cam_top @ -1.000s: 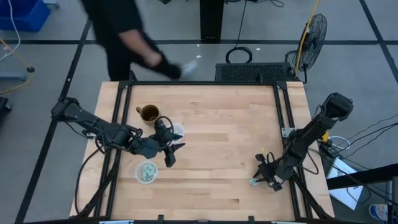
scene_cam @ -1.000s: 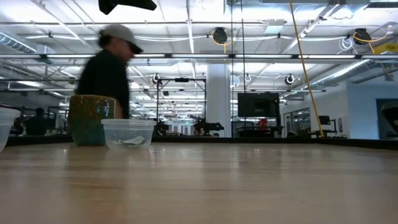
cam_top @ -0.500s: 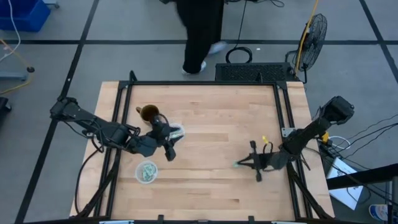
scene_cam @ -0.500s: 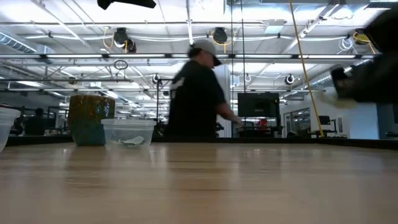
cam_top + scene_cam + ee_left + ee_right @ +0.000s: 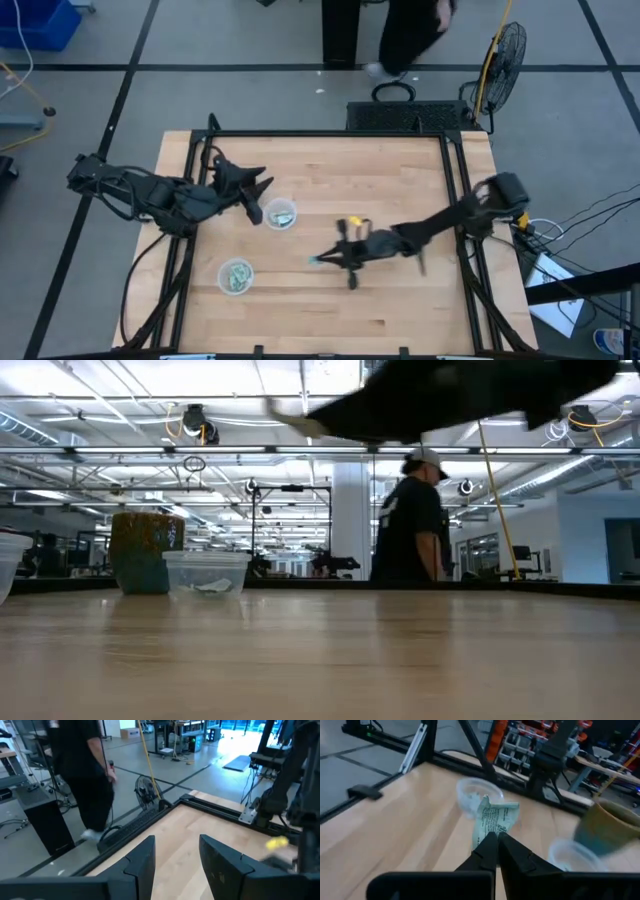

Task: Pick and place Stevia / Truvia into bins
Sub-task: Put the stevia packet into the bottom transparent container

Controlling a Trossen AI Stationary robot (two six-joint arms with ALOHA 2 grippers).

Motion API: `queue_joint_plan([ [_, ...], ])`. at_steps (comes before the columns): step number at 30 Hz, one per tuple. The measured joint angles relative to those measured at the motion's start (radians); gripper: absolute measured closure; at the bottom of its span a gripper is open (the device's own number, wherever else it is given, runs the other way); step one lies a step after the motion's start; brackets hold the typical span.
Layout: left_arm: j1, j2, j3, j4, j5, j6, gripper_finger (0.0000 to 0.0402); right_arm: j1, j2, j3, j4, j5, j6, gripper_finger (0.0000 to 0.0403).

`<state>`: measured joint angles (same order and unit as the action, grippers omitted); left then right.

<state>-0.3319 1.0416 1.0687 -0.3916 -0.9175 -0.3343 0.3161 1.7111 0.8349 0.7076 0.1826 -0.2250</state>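
Note:
My right gripper (image 5: 324, 260) reaches over the table's middle and is shut on one pale green and white sachet (image 5: 493, 820), which also shows in the high view (image 5: 314, 262). Two clear cups stand at the left: one (image 5: 280, 213) next to my left gripper, one (image 5: 236, 275) nearer the front edge. Both hold sachets. In the right wrist view the cups show ahead of the fingers, the nearer-front one (image 5: 478, 795) and the other (image 5: 572, 854). My left gripper (image 5: 252, 186) is open and empty at the far left, above where the brown mug (image 5: 145, 550) stands. My right gripper pinches one end of the sachet (image 5: 488, 832) between its two fingertips. The fingers come about level from the table's right. The sachet sticks out beyond the fingertips, creased, clear of the table.
The brown mug (image 5: 615, 827) stands beside the farther cup (image 5: 205, 572). A black frame (image 5: 320, 133) runs around the table. A person (image 5: 410, 520) walks behind the far edge. A fan (image 5: 505, 50) stands beyond the far right corner.
My right gripper has swept from the near right corner toward the table's left, out to the middle, carrying the sachet. My left gripper has drawn back from between the cups toward the far left. The person has walked rightward behind the table.

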Motion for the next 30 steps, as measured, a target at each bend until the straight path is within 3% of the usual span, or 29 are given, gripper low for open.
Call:
queue_joint_plan([
  [7, 0.007, -0.009, 0.000, -0.030, 0.001, 0.000, 0.0243, -0.062, 0.286, 0.325, -0.002, -0.056, -0.053, 0.0402],
  [12, 0.007, -0.009, 0.000, -0.027, 0.001, 0.000, 0.0243, -0.077, 0.440, 0.515, -0.002, -0.061, -0.081, 0.0402],
  [15, 0.007, -0.009, 0.000, -0.027, 0.001, 0.000, 0.0243, -0.080, 0.512, 0.616, -0.001, -0.120, -0.085, 0.0403],
  [19, 0.007, -0.009, 0.000, -0.027, 0.001, -0.001, 0.0243, -0.086, 0.586, 0.714, -0.001, -0.215, -0.080, 0.0401],
  [30, 0.007, -0.009, 0.000, -0.024, 0.000, -0.008, 0.0243, -0.120, 0.727, 0.878, 0.011, -0.214, -0.073, 0.0393],
])
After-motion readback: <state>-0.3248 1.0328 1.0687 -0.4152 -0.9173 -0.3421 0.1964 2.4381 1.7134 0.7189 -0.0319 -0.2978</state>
